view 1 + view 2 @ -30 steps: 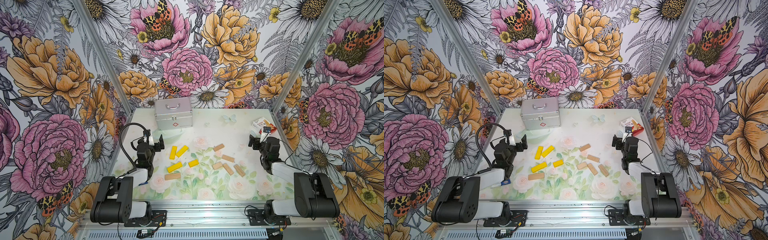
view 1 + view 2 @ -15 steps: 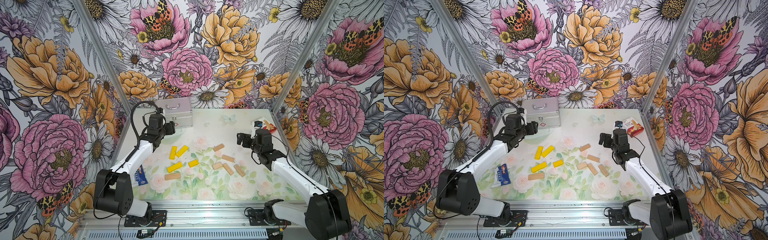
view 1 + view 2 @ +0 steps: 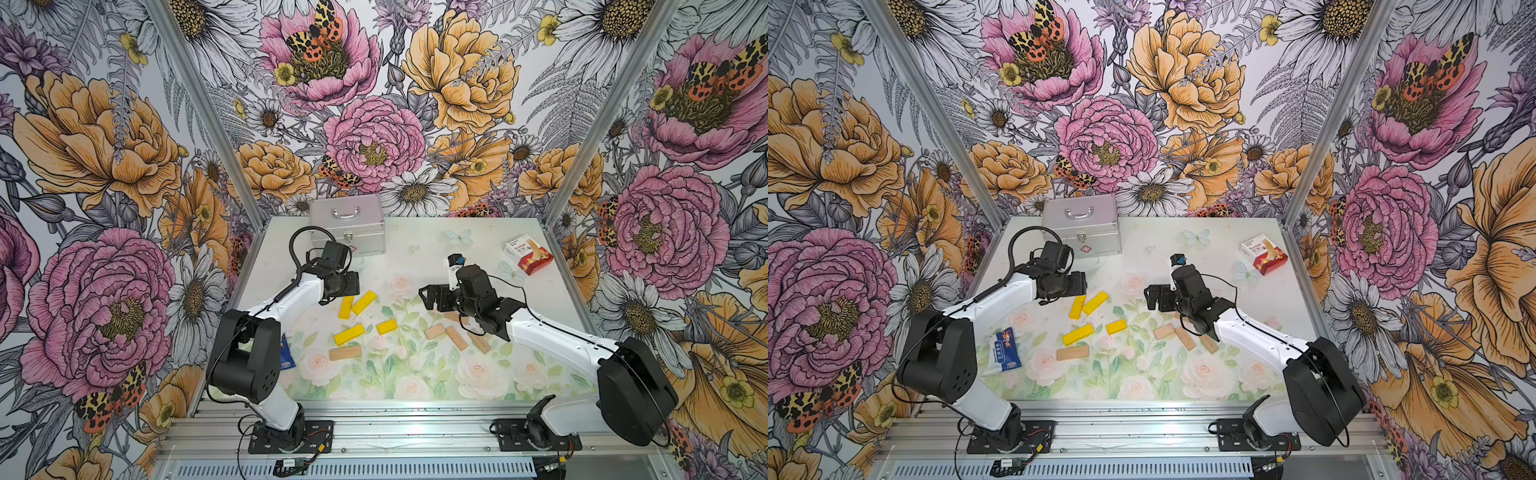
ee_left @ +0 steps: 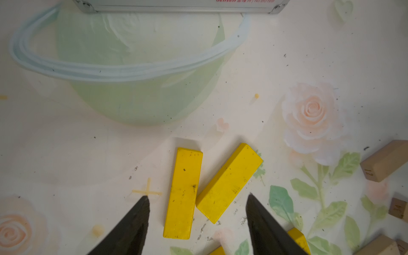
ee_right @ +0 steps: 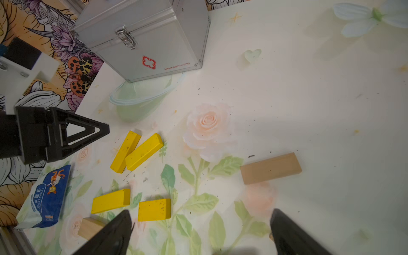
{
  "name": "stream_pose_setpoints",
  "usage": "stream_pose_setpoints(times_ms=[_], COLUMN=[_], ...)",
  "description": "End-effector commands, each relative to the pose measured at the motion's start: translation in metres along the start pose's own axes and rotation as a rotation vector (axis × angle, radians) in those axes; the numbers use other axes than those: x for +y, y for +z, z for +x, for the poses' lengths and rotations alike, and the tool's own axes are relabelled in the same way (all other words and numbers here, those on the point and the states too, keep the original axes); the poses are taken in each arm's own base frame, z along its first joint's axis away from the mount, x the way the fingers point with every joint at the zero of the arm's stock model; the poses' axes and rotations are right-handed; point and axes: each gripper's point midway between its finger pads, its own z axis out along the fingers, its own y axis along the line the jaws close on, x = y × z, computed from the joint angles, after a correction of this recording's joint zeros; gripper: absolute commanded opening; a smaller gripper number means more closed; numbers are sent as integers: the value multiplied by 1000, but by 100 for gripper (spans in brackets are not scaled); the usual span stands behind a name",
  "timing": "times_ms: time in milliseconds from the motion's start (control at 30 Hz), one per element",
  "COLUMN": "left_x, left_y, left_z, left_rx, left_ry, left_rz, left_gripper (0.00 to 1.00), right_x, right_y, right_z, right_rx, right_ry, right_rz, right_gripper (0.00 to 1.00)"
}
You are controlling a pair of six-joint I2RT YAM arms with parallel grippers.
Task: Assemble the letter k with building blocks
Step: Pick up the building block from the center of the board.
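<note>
1. Four yellow building blocks lie flat left of the table's middle. A straight yellow block and a slanted yellow block touch at the ends nearer the robot and spread into a V.
2. Closer to the robot lie a long yellow bar and a short yellow block. They are apart from each other and from the V.
3. A lone wooden block lies just beside the long yellow bar, on the robot's side. Four more wooden blocks cluster under the right forearm. The right wrist view shows a far wooden block lying alone ahead of that arm.
4. All the blocks are loose, and no letter k is formed yet.
5. The left gripper is over the V with its jaws apart and nothing clamped. Its black fingers flank the pair's touching ends. I cannot tell whether the tips reach the table.
6. The right gripper is spread wide and empty. It is above the printed leaves between the short yellow block and the far wooden block.
7. A silver case stands at the back behind the left arm. A red-and-white carton lies at the back right. A blue-white sachet lies by the left arm's base.
</note>
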Motion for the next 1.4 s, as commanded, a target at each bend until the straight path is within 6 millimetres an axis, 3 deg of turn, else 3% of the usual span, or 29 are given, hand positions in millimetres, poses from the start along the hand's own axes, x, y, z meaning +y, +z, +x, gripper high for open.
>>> stream_pose_setpoints(times_ms=[0, 200, 600, 900, 1367], left_x=[2, 6, 10, 11, 16], left_y=[-2, 7, 24, 46, 55], left_z=[8, 19, 6, 14, 21], left_rx=[48, 115, 117, 179, 208], left_ry=[-17, -20, -10, 2, 2], left_rz=[-15, -35, -101, -125, -153], left_gripper=[65, 61, 55, 50, 44], right_x=[30, 56, 86, 86, 86], right_y=[8, 20, 20, 20, 19], right_z=[-8, 0, 13, 17, 18], right_rx=[-28, 23, 43, 52, 58], right_ry=[61, 33, 35, 31, 26], right_rz=[-133, -188, -330, -326, -330], right_gripper=[99, 99, 99, 99, 99])
